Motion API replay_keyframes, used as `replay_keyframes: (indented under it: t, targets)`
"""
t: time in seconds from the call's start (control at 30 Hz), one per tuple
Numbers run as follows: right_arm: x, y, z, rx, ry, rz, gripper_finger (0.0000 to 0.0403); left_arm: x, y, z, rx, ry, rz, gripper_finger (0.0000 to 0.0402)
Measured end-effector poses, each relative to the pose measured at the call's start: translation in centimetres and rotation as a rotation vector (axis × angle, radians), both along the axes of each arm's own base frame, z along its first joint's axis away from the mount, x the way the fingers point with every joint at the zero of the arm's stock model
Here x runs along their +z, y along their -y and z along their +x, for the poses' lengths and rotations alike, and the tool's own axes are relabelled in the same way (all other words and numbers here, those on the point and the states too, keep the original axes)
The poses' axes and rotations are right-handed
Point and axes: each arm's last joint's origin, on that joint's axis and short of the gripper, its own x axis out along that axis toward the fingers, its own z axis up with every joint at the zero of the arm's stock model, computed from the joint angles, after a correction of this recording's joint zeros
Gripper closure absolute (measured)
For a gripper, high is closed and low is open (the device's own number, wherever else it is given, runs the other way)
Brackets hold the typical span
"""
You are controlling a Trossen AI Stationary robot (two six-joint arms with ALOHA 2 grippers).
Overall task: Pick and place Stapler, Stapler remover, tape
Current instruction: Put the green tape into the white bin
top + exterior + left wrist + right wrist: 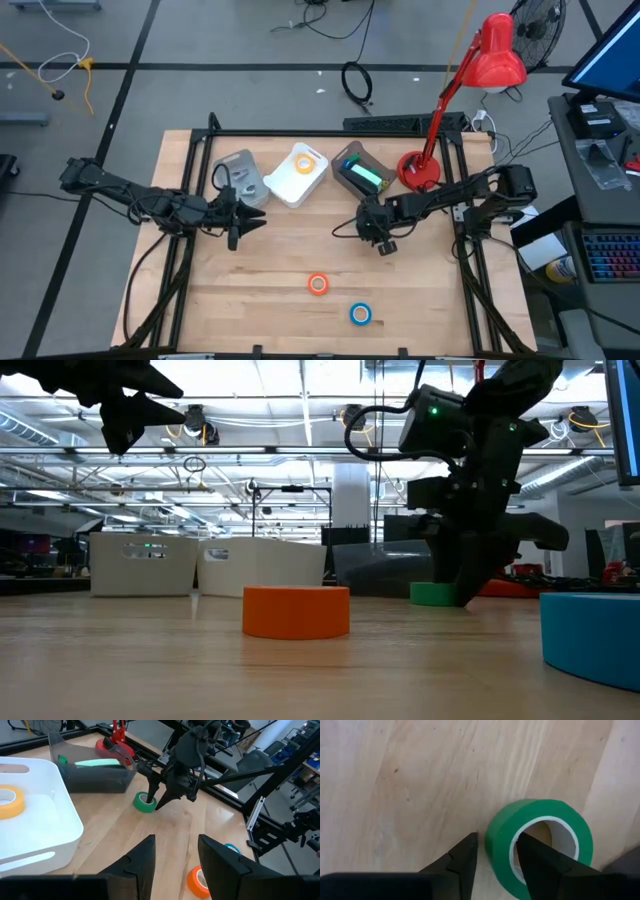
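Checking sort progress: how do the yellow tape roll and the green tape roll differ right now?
The yellow tape roll lies inside the white bin; the green tape roll lies on the bare table. Nothing grips the yellow roll, while the right gripper straddles the green roll's wall, one finger outside and one in its core. The left gripper hangs open above the table. Both rolls lie flat with pale cores.

Wooden worktop (290, 260) inside a black frame (300, 133). Red desk lamp (470, 90): base at the far right corner, head out beyond the far edge. White bin (298, 176) at far centre; clear container (240, 178) just beside it on the left, dark tray (362, 172) on the right. Power strip (400, 123) beyond the far edge. Keyboard (612, 258) on a desk to the right
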Motion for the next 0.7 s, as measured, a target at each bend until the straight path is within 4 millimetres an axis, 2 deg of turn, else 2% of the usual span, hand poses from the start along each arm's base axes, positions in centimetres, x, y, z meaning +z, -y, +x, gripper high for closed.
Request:
replay_keyframes:
  t: [0.23,0.43,0.5,0.7]
  targets:
    - [0.5,0.0,-0.5,-0.024,-0.003,0.009,0.0308,0.0,0.0,0.0,0.000,0.002,-0.002,0.0252]
    - [2.2,0.0,-1.0,-0.107,0.048,0.044,0.0352,0.1,0.0,0.0,0.002,0.013,-0.009,0.0252]
    - [3.1,-0.1,-1.2,-0.124,0.088,0.066,0.0368,0.3,0.0,0.1,0.002,0.034,-0.012,0.0252]
    - [7.4,-0.6,-1.6,-0.159,0.324,0.282,0.0369,1.5,0.1,0.3,0.002,0.154,-0.033,0.0252]
